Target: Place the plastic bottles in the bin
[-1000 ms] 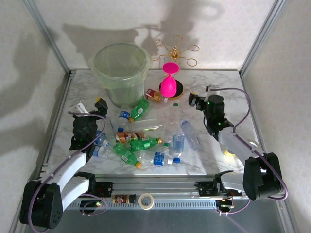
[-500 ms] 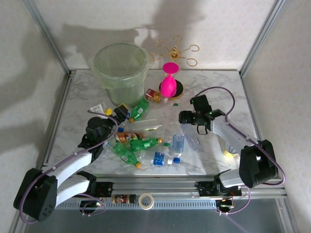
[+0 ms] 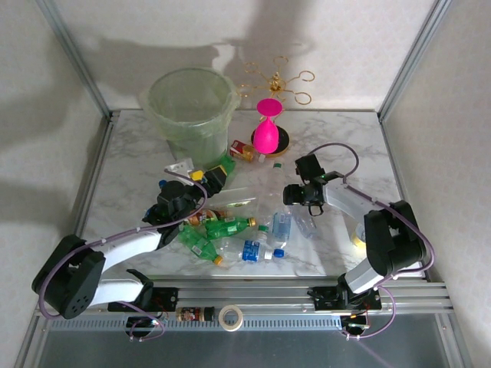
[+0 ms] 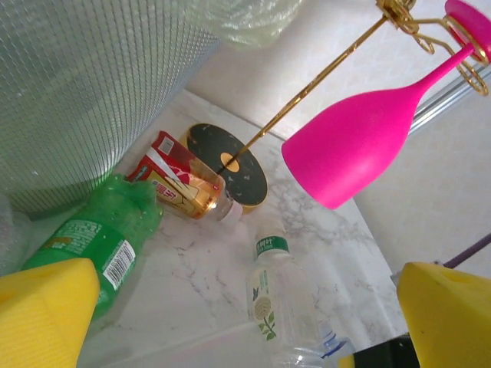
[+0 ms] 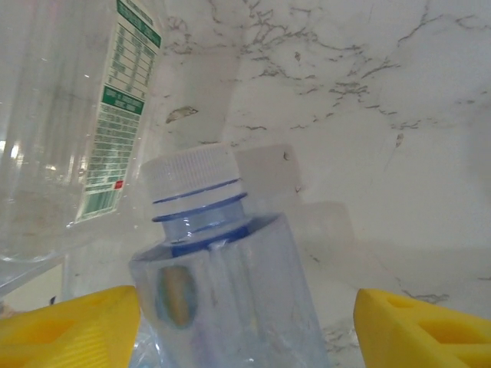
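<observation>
Two slips are feared. The clear bottle (image 5: 222, 276) lies inside the spread right hand (image 5: 245, 314), not yet pinched, and its slick round wall could be squirted out sideways. The left hand (image 4: 245, 295) is spread wide and empty, with the green bottle (image 4: 100, 230) close beside it and the bin (image 4: 77, 77) just beyond.

The white-capped clear bottle (image 5: 222, 253) runs off the bottom edge, its lower body unseen.
</observation>
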`<state>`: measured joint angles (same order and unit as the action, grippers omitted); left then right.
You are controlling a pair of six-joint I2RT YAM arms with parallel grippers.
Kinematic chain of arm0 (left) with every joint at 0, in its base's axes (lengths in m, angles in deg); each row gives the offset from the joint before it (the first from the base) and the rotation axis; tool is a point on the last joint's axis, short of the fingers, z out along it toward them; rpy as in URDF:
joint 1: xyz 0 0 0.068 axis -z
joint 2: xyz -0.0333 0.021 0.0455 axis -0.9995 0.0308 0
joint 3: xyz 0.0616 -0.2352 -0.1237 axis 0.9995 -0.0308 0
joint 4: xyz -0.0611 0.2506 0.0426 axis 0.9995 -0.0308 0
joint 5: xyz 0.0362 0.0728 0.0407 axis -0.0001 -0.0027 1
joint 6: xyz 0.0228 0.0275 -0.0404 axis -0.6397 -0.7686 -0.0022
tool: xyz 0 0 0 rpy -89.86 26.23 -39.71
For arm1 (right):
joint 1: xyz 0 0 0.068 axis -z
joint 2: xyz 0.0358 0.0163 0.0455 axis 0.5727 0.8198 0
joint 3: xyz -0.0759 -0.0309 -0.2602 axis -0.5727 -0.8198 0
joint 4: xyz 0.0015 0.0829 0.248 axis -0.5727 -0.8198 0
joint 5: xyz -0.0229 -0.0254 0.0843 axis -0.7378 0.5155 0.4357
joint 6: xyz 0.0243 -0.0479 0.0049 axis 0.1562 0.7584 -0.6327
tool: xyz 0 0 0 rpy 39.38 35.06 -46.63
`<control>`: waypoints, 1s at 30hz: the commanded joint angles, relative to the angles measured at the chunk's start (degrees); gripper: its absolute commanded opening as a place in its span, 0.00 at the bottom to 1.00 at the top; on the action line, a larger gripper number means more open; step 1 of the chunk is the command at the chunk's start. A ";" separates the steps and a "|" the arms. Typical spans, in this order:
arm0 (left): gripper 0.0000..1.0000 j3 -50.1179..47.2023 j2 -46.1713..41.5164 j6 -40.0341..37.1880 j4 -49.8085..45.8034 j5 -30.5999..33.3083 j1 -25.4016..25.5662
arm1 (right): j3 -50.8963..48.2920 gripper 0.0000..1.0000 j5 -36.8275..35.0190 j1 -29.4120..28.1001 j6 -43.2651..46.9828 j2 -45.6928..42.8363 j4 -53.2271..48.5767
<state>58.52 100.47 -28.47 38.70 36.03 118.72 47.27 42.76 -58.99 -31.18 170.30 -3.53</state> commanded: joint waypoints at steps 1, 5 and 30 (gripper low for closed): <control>1.00 3.06 0.50 -0.77 -1.16 0.12 0.76 | -1.10 0.73 -1.60 -0.38 1.03 1.70 1.09; 1.00 3.62 -0.01 -1.73 -2.03 1.40 1.07 | -1.75 0.72 -2.40 -0.41 1.06 2.92 1.78; 0.99 13.62 0.45 -8.06 -3.63 -18.46 5.70 | 7.36 0.46 9.39 0.41 -5.13 -14.17 12.60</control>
<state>69.14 100.86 -33.72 34.61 22.85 122.72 53.35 45.74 -58.82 -32.97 157.95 2.79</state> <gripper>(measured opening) 0.995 0.485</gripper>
